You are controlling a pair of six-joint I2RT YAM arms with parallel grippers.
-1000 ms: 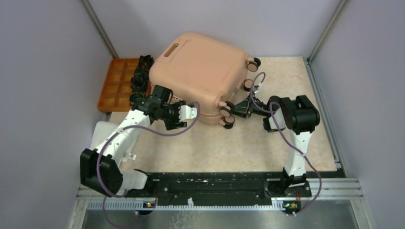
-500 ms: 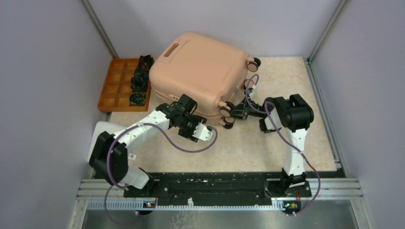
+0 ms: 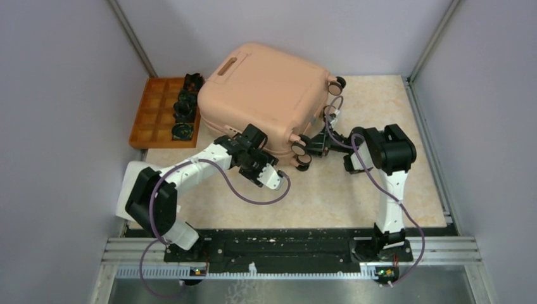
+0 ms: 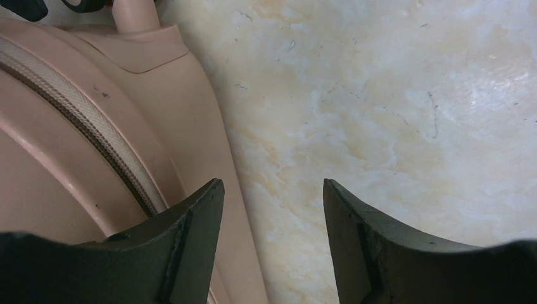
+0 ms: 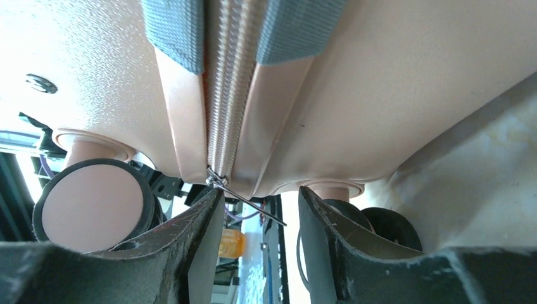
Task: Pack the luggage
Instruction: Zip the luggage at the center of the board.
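Left pincer (image 4: 272,201) moved in, agape beside luggage (image 3: 266,95)

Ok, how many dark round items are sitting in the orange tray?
4 dark items, in a line down the orange tray's column beside the luggage: one farthest, two mid-row, one nearest. The luggage overlaps that edge, so more may be hidden.

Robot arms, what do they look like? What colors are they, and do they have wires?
The left arm and right arm have white links with chunky black joints. A thin purple cable loops along each one. The left claw and right claw each have two dark, wedge-shaped fingers that narrow to a point.
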